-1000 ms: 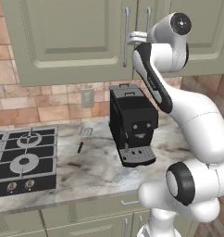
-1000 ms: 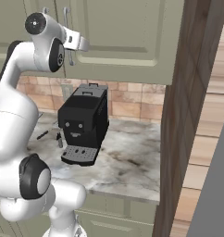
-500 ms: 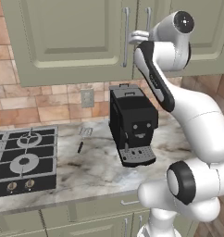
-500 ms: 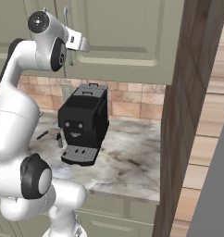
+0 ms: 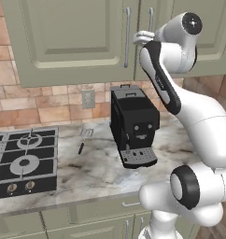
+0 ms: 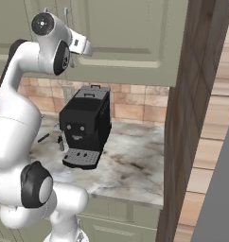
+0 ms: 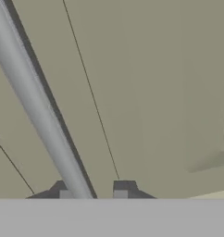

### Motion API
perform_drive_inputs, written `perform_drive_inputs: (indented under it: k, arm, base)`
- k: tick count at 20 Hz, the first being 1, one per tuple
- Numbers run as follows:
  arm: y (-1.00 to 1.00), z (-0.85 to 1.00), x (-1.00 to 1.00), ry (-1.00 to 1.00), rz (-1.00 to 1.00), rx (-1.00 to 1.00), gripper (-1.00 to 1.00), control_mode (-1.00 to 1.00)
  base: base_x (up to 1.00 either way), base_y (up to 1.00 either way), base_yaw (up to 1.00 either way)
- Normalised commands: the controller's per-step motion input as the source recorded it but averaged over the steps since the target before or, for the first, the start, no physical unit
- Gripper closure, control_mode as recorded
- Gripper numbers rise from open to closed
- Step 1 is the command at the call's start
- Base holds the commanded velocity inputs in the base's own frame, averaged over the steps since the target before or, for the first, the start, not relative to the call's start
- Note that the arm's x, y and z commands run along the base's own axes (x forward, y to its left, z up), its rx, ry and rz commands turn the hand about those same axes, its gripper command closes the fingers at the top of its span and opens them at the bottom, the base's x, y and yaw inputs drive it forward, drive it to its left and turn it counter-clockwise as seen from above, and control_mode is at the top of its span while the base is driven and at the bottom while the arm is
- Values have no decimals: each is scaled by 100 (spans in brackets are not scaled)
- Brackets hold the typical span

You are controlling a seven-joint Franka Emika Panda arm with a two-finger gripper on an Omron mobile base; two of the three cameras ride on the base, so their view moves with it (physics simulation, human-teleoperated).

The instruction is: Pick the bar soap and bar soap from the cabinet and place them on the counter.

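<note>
The sage-green cabinet (image 5: 68,42) (image 6: 130,33) has its right door barely ajar, and the two bar soaps are hidden. My gripper (image 5: 135,37) (image 6: 88,47) is raised against the door fronts, beside the pair of silver bar handles. In the hand view the cabinet door (image 7: 146,92) is very close, and a long silver handle (image 7: 35,106) runs diagonally down between my two fingertips, with the gripper (image 7: 93,194) open around it. The marbled counter (image 5: 87,172) (image 6: 130,165) lies below.
A black coffee machine (image 5: 133,123) (image 6: 85,123) stands on the counter directly under my arm. The black gas hob (image 5: 21,158) is at the left, with a small dark utensil (image 5: 81,148) beside it. A tall wooden panel (image 6: 187,118) bounds the counter on the right.
The arm's top joint has edged slightly to the right while the gripper stays at the handle. The right cabinet door has begun to open slightly.
</note>
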Motion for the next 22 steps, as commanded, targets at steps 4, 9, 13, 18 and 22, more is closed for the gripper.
perform_drive_inputs:
  k: [4,9,13,18,22]
  arm:
    - [-44,0,-21,0,0,5,100,-100]
    - [-51,0,-29,-1,0,6,100,-100]
    - [-52,0,-32,-2,0,6,100,-100]
    - [-49,0,-30,0,0,6,100,-100]
    - [-48,0,-28,0,0,6,100,-100]
  base:
    - [0,0,0]
    - [0,0,0]
    - [0,0,0]
    - [0,0,0]
    - [0,0,0]
